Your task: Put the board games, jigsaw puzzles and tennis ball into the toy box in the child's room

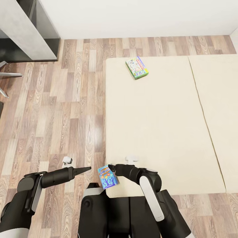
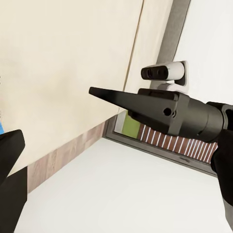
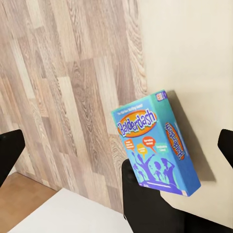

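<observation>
Right gripper [image 1: 111, 169] open near blue board game [image 1: 107, 177], not touching it | lower centre, bed [image 1: 158, 125] edge | advice: centre fingers across box, squeeze firmly, lift level.

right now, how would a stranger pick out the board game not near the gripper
Find the big beige bed beside the wood floor. Near its far edge lies a flat green-edged, white-topped Monopoly box, alone at that end. The other game is blue and sits at the right gripper.

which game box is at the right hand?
The small blue box, at the right hand by the bed's near corner. The green-edged box lies far up the bed.
</observation>
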### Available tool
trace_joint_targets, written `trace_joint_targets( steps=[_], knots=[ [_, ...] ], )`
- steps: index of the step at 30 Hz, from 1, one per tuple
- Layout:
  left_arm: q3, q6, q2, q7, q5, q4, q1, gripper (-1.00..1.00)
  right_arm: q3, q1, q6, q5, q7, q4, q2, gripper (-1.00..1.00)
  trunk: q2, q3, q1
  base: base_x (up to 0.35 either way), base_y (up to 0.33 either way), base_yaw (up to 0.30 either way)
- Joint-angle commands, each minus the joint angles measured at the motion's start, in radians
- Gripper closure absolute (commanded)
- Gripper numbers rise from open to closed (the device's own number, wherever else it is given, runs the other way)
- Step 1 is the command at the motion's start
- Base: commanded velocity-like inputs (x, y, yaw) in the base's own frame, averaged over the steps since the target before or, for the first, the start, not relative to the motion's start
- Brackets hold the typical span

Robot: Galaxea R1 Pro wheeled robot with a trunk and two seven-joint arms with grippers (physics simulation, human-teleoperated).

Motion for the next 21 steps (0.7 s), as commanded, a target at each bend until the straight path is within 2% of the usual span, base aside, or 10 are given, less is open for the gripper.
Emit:
trace_joint_targets(
  steps=[1,21],
  knots=[
    [0.0,0.01,0.0,-0.004,0.0,0.0,0.0,-1.0,0.0,0.0,0.004,-0.009,-0.008,-0.001,0.0,-1.0,-0.002,-0.001,0.001,0.0,0.032,0.0],
    [0.0,0.01,0.001,-0.003,0.0,0.0,0.0,-1.0,0.001,0.0,-0.017,-0.009,-0.008,-0.001,0.0,-1.0,-0.002,-0.001,0.001,0.0,0.111,0.0]
  ],
)
